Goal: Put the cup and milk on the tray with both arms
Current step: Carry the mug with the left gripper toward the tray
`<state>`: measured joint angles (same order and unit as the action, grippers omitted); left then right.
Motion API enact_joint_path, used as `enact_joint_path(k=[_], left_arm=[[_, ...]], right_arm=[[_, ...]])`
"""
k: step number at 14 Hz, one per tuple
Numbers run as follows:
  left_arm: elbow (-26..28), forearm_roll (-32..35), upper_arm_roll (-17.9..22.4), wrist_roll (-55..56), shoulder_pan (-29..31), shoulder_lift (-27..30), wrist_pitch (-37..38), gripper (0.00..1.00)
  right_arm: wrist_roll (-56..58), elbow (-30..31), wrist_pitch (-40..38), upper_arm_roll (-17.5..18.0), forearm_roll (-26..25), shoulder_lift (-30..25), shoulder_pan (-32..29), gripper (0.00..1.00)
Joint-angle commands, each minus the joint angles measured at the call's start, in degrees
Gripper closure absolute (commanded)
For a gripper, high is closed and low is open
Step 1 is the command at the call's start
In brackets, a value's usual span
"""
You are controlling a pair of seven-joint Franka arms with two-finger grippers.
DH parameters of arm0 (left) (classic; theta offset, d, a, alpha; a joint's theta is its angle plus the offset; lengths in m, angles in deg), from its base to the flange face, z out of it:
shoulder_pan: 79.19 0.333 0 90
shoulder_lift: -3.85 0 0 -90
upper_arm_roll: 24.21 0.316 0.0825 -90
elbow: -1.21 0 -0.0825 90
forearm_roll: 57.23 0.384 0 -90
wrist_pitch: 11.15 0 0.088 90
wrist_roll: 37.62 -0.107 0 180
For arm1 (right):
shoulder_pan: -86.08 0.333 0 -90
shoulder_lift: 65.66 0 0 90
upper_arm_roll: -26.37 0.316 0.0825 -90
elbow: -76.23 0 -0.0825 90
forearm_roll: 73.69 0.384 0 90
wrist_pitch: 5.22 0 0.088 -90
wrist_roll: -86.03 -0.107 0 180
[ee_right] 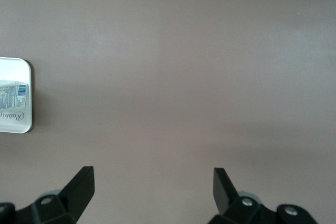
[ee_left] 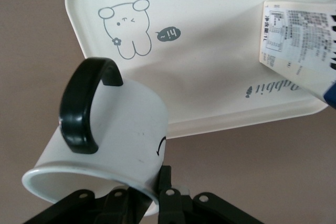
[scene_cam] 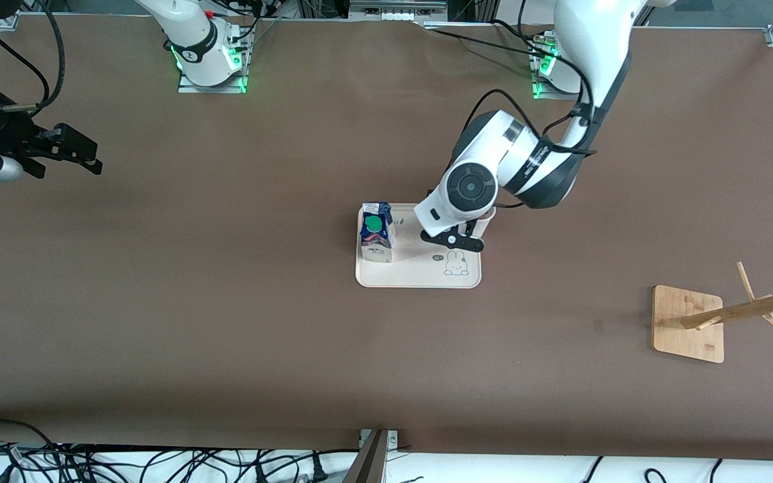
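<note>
The left gripper [ee_left: 149, 195], pinching the cup [ee_left: 105, 145] by its rim, tilts it over the tray [scene_cam: 420, 278]'s three-o'clock end, since the milk [scene_cam: 376, 231] fills nine o'clock; the right gripper [ee_right: 152, 184] waits wide open and empty.

a wooden rack [scene_cam: 729, 315] sits on the brown table [scene_cam: 225, 302] toward the left arm's end.

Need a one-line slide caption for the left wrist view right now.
Left gripper holds the cup by its rim, tilted at the tray edge, with the milk already standing on it.
</note>
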<state>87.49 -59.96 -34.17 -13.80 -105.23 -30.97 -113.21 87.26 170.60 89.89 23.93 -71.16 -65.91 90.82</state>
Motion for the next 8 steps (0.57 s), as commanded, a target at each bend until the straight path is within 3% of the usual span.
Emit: enact_joint_path(k=[1, 8], left_arm=[[-5.1, 1.3, 2.0, 2.3, -2.8, -4.2, 1.5, 1.00], [-6.4, 0.6, 1.9, 2.0, -2.8, -6.5, -2.3, 1.00]], right_arm=[[-0.1, -1.1, -0.9, 0.6, -0.2, 0.3, -0.8, 0.00], [0.0, -1.1, -1.1, 0.6, -0.2, 0.4, -0.8, 0.00]])
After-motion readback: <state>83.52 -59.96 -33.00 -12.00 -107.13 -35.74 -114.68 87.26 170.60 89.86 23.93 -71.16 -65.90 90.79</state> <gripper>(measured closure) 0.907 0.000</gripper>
